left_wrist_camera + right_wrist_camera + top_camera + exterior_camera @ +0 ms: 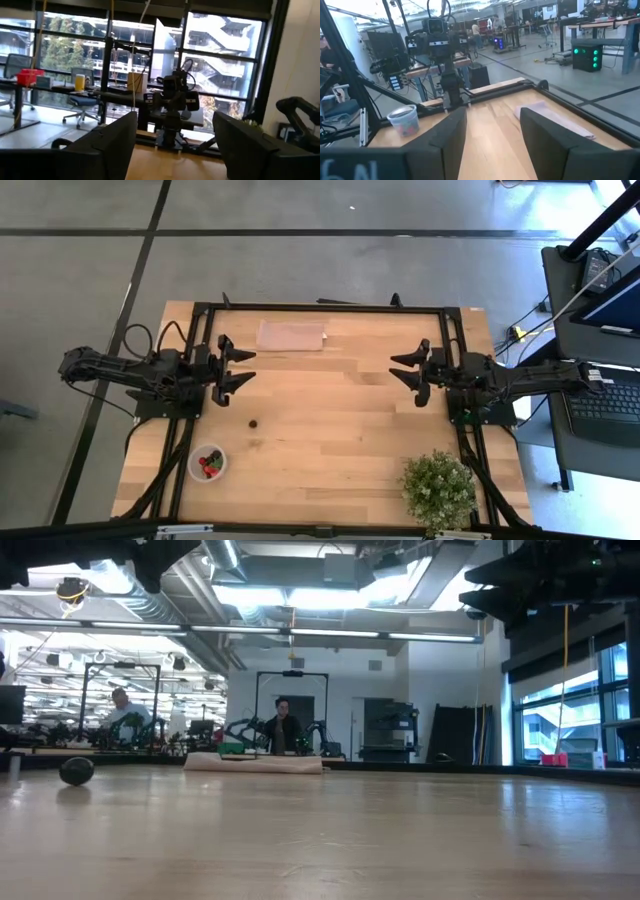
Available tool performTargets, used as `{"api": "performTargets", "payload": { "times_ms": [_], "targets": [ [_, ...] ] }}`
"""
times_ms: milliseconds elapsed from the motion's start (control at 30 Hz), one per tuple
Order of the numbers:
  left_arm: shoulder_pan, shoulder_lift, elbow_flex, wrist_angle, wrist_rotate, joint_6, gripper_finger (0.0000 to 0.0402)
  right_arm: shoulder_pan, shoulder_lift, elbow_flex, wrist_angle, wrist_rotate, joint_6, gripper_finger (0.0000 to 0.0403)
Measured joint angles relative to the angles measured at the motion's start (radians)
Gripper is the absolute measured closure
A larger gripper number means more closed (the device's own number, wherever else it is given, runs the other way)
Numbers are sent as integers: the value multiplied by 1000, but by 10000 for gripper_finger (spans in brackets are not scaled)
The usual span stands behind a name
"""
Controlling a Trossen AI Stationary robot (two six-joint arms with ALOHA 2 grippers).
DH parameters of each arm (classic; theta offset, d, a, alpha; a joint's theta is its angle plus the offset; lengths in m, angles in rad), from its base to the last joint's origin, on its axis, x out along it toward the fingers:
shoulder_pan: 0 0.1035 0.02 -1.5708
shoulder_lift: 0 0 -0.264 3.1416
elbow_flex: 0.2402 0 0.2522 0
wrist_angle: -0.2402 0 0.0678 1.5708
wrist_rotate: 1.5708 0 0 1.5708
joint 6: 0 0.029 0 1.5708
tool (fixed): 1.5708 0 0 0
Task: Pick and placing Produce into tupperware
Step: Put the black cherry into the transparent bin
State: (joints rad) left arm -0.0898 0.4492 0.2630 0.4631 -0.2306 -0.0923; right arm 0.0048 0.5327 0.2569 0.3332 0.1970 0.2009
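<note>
High view, left gripper: the left gripper point(243, 369) is raised over the left part of the wooden table point(330, 450), fingers spread apart, nothing between them.
High view, right gripper: the right gripper point(405, 371) faces the left one from well across the table, fingers parted and empty.
High view, loose berry: one dark berry point(254, 422) lies on the wood near the left gripper, a little ahead of its fingertips and toward the near edge.
High view, tupperware: the tupperware point(207, 463) stands further toward the near edge than the berry, beside the left arm's base rail; red and dark produce point(209, 464) sits inside it.
High view, other things: a tan cloth point(292, 335) lies just past the left gripper toward the far edge; a potted plant point(439, 489) stands near the right arm's base, at the near edge.
Low view: the berry point(76, 770) rests alone on the tabletop, the cloth point(254, 762) behind it; people point(281, 727) show in the room beyond. Gripper parts show in the top corners here.
Left wrist view: the left fingers point(112, 145) stand wide apart with only table between them; the right arm point(174, 100) is opposite.
Right wrist view: the right fingers point(445, 137) are apart, holding nothing; the tupperware point(404, 120) stands off to one side of them, the cloth point(555, 120) to the other.
</note>
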Motion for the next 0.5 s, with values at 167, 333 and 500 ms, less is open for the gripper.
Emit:
{"api": "performTargets", "payload": {
  "times_ms": [167,333,500],
  "targets": [
    [-2,0,64,-68,-6,9,150,0,0,0,0,-1,0,214],
    [-24,87,270,-467,-1,81,156,0,0,0,0,-2,1,214],
    [-39,217,501,-900,-7,-27,154,0,0,0,0,-3,31,214]
  ]
}}
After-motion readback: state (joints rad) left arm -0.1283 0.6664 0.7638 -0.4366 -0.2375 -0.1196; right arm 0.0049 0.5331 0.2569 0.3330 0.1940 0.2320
